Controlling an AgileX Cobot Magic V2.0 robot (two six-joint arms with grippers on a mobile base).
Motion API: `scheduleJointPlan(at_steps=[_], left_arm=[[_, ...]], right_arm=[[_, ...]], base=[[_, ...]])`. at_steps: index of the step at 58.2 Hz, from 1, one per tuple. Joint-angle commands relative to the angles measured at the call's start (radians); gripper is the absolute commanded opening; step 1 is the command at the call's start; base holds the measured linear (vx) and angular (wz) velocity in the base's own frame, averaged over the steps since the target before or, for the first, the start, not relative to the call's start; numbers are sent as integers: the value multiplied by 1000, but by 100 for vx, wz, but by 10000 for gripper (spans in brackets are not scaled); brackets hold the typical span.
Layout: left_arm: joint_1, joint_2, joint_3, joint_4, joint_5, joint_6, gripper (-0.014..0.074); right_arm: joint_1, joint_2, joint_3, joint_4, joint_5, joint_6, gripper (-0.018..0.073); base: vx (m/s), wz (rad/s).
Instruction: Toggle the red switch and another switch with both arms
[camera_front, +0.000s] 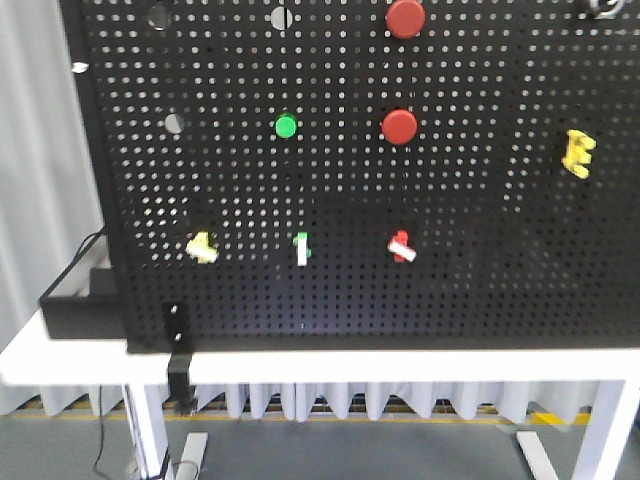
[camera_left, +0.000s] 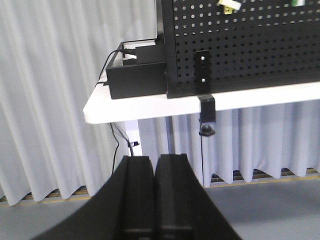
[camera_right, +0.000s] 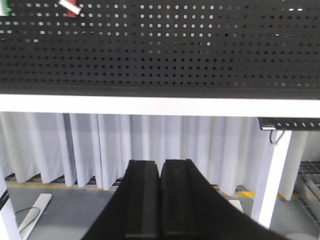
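A black pegboard (camera_front: 480, 260) stands on a white table (camera_front: 400, 366), a black box (camera_front: 80, 312) beside it.

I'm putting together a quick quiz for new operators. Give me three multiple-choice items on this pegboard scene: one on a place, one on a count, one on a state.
1. In the front view, where is the red switch relative to the white toggle with green tint?
A) to its left
B) to its right
C) directly above it

2. How many round red push-buttons are on the pegboard?
A) one
B) two
C) four

3. How do the fingers of the left gripper stand?
A) shut, holding nothing
B) wide open
C) shut on a yellow switch

Answers:
1 B: the red lever sits right of the white one, in the same row.
2 B: one is at the top edge and one is below it.
3 A: the black fingers meet with nothing between them.
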Motion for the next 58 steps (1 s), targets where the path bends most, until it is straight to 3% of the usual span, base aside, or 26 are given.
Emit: scheduleJointPlan(at_steps=[1, 58], left_arm=[[-4, -5, 15, -7, -75, -4, 2], [-4, -5, 15, -7, -75, -4, 2]], right_arm=[[-6, -10, 5, -11, -81, -5, -6], [-6, -10, 5, -11, -81, -5, -6]], base=[[35, -4], [18, -2]])
